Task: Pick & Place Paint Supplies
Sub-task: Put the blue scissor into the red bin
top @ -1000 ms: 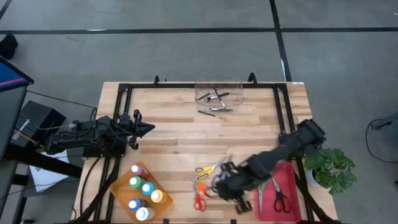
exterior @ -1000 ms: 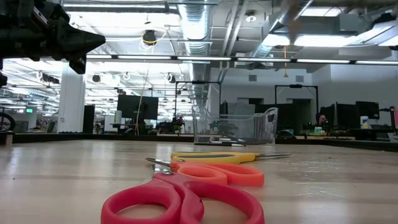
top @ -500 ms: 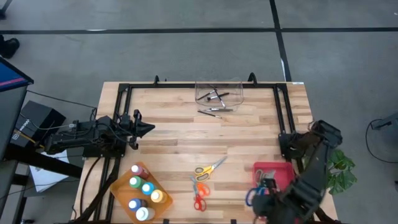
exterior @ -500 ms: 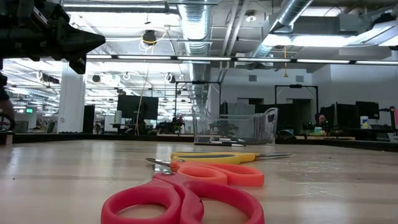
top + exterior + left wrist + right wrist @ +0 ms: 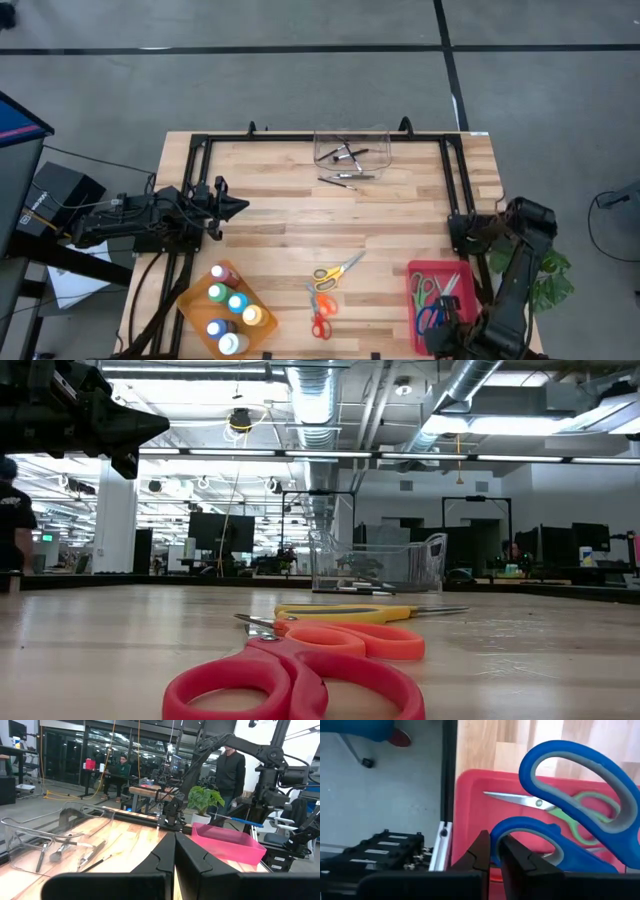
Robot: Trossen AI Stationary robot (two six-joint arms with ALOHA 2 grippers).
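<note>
Holding the blue-handled scissors [image 5: 570, 815] by one loop, the right gripper [image 5: 492, 851] is hanging over the near end of the red bin [image 5: 414, 300], its fingers pinched nearly closed on the handle; this looks like a drop-off, since green-handled scissors [image 5: 580, 812] are already lying inside, so the bin appears to be serving as the scissors' sorting place. The left gripper [image 5: 232, 205] is waiting fully closed and empty above the table's left edge. Yellow scissors [image 5: 340, 271], orange scissors [image 5: 322, 296] and red scissors [image 5: 319, 324] are lying loose near the front middle, not yet collected. Paint bottles [image 5: 228, 308] are standing grouped in an orange tray [image 5: 190, 302]; brushes [image 5: 345, 154] are resting in a clear container [image 5: 384, 132], with two more just beside it. The wooden table [image 5: 280, 225] is sitting in an open workshop, where a person [image 5: 12, 525] is standing.
</note>
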